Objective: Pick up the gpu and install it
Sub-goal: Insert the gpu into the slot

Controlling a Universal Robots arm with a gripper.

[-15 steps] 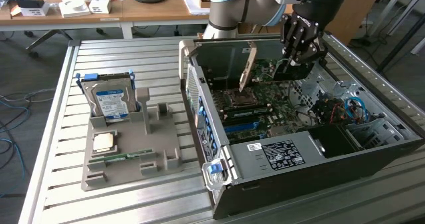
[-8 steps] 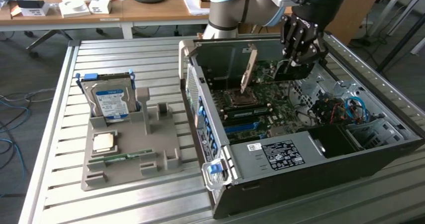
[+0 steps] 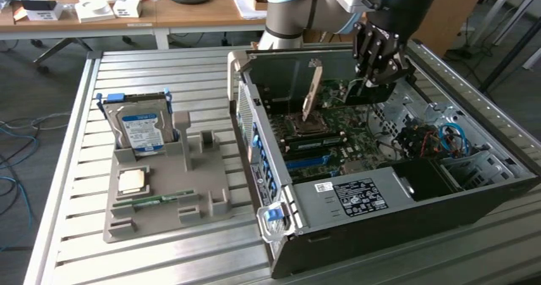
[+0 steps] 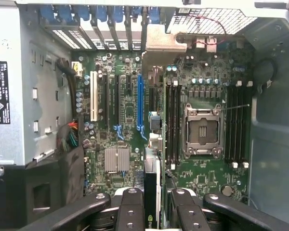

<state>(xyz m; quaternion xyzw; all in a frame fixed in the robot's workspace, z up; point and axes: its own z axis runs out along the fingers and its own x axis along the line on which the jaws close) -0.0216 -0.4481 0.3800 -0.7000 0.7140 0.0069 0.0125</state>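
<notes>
**Gripper** [image 4: 152,204]: lowered into the open computer case [image 3: 439,190]. Its fingers [image 4: 130,211] are clamped on the gpu [image 4: 151,180], which is gripped by its two flat faces and carried on edge, judged so that its lower edge can be presented to a slot.

**Bracket** [image 3: 315,85]: pale metal, turned toward the case wall where the blue tabs [image 4: 113,13] are ranged, as an expansion card's bracket is expected to sit.

**Position:** the card is held over the motherboard [image 4: 125,96], just beside the long blue expansion slot [image 4: 139,103], between it and the memory slots. Whether it is seated cannot be told.

**Further out:** the processor socket [image 4: 201,130], and the power supply [image 3: 355,196] at the near end of the case.

**Outside the case, on the exterior view's left:** a grey tray [image 3: 169,202] is set on the slatted table [image 3: 68,234]. A hard drive [image 3: 142,130] is stood upright in it and a memory stick [image 3: 154,201] is stood on its long edge.
</notes>
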